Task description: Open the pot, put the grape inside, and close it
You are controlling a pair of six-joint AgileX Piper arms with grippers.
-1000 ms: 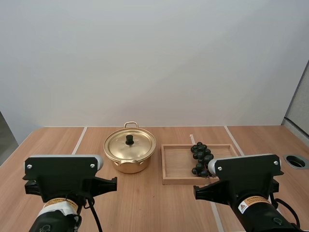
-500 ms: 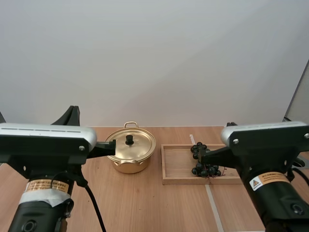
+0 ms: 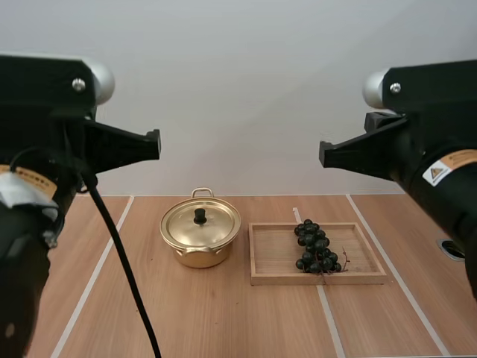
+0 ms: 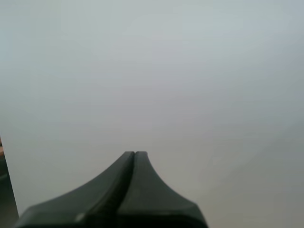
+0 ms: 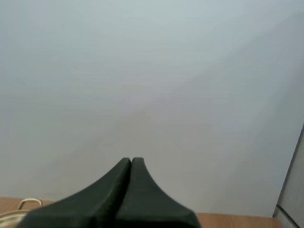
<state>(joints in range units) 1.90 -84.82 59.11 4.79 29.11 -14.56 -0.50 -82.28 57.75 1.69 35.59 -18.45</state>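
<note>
Pot (image 3: 200,242) opening has not begun. Left gripper (image 4: 135,153) and right gripper (image 5: 131,159) are both pressed together, empty and raised. The pot sits well below and ahead of them, lid (image 3: 201,222) on. The grapes (image 3: 316,250) lie beside it on the wooden tray (image 3: 272,257). Next, I judge, the left gripper must descend, spread and pinch the lid's knob (image 3: 200,215). A sticker (image 3: 447,165) behind the right gripper shows a warning triangle, its print unreadable.

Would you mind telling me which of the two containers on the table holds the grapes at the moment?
The wooden tray, right of the pot: the grapes lie on it, while the pot sits closed under its lid.
</note>
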